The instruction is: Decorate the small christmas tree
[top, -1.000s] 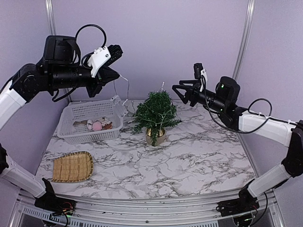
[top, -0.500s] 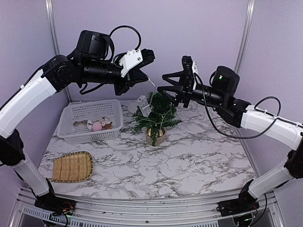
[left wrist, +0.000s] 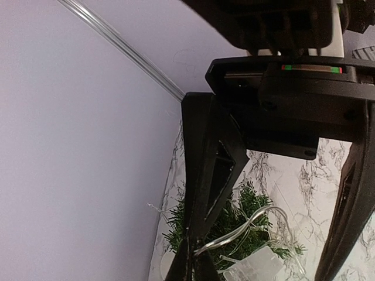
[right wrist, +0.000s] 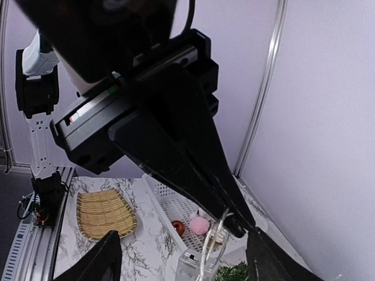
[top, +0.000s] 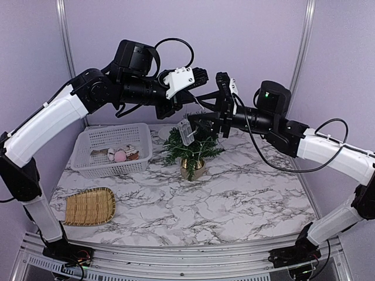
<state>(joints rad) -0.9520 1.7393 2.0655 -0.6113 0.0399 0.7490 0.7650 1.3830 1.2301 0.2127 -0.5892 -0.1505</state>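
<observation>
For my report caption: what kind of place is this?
Probably a robot test booth: plain lilac walls, metal frame posts, and a left arm and right arm mounted at a marble-pattern table.

Both arms raised; left tool (left wrist: 190,266) pinched closed, right tool (right wrist: 187,260) spread.

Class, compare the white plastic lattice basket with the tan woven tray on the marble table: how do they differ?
The white plastic lattice basket has tall openwork walls; the tan woven tray is shallow and tightly woven. The basket holds small ornaments; nothing shows on the tray. The basket sits farther back, the tray near the front edge. Both rest on the left of the marble table.
</observation>
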